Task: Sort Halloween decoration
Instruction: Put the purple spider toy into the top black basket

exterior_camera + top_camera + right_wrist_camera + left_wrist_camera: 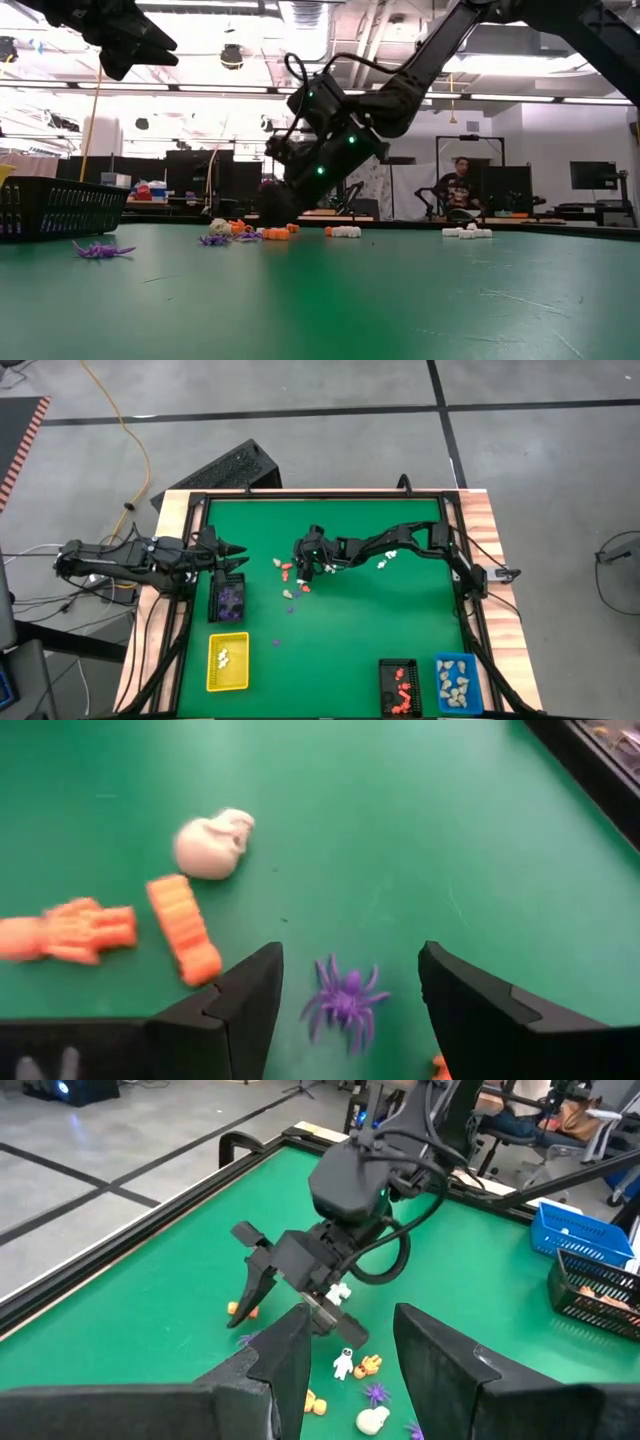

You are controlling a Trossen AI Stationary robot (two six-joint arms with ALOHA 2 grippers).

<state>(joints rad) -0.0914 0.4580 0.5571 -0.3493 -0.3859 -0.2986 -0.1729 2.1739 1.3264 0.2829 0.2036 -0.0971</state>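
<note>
Presently, left to right. Left gripper (238, 557): fingers part-spread, empty, hovering over black tray of purple pieces (229, 600). Yellow tray (227, 661): few white pieces, count unclear. Loose decorations (292, 582) mid-bench: orange, white, purple. Right gripper (345, 982), nearer arm: fingers wide apart, straddling one purple spider (344, 997) lying flat between them; one cream skull (213, 842) and two orange pieces (183, 927) alongside. Black tray (400, 687) of orange, blue tray (458, 682) of beige, far right.

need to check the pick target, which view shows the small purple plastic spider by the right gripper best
The right wrist view: the small purple plastic spider lies large and sharp between the open right gripper fingers. The high and low views show only tiny purple specks; the left wrist view leaves it unclear.
</note>
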